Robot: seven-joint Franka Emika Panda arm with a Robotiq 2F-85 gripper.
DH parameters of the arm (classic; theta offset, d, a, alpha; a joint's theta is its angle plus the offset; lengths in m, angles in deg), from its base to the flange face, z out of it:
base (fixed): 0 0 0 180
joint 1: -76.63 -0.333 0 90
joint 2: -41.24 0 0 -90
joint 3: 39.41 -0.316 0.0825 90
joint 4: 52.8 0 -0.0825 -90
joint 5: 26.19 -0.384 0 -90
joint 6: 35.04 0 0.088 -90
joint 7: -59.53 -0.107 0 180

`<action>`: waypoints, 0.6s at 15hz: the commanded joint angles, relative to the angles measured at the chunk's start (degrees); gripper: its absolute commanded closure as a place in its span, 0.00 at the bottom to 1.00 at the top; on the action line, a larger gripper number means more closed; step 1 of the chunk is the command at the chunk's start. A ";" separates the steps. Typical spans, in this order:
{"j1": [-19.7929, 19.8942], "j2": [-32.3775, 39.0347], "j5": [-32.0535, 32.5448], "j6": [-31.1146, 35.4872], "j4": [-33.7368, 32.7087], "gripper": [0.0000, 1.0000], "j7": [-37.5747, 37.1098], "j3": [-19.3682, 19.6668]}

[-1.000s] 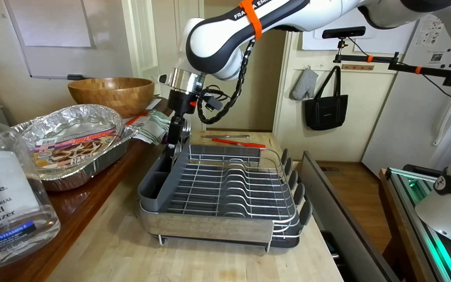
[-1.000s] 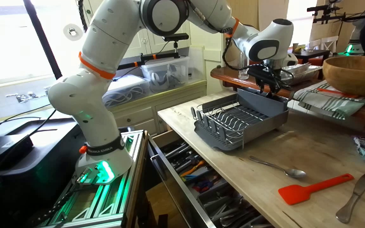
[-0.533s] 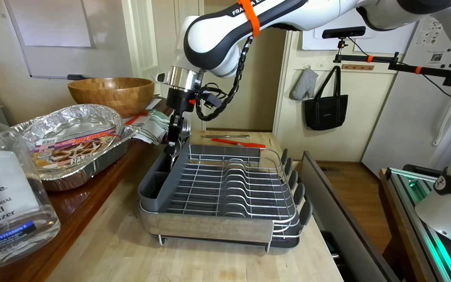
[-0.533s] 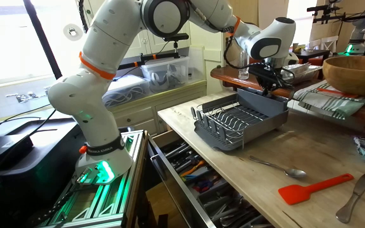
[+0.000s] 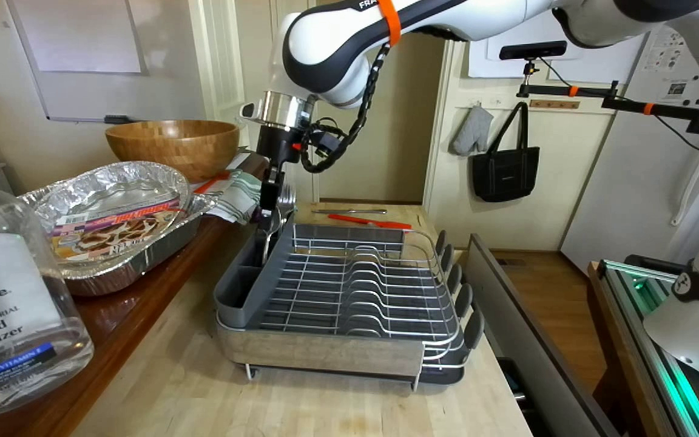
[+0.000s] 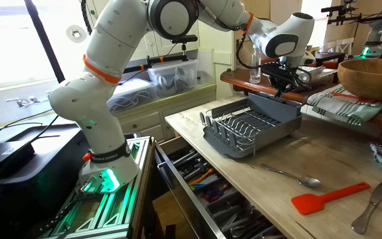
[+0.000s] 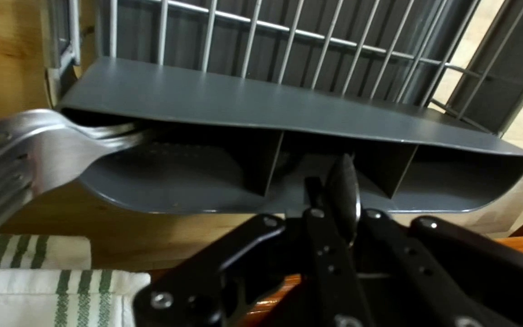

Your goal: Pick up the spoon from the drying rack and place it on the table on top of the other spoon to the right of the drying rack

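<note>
The spoon [image 7: 344,195] is upright with its bowl between the fingers of my gripper [image 7: 334,202]; its handle is hidden below. My gripper, also in both exterior views [image 5: 264,224] [image 6: 278,93], is shut on the bowl just above the cutlery holder's middle compartment. The drying rack [image 5: 325,351] stands on the table [image 5: 301,416] and also shows in an exterior view [image 6: 277,133]. The other spoon [image 6: 307,181] lies on the table beside the rack in that view.
Forks [image 7: 57,154] stand in the holder's end compartment, beside my gripper. A red spatula [image 6: 327,198] and a knife [image 6: 371,207] lie on the table. A drawer [image 6: 191,186] is open below its edge. Foil trays [image 5: 131,243], sanitizer [image 5: 16,315] and a wooden bowl [image 5: 173,145] stand alongside.
My gripper and wrist have risen a little above the cutlery holder. The rack and the things on the table have not moved.
</note>
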 commanded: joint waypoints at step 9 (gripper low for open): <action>-0.07 -3.33 1.22 -8.81 -3.33 0.98 -0.48 1.57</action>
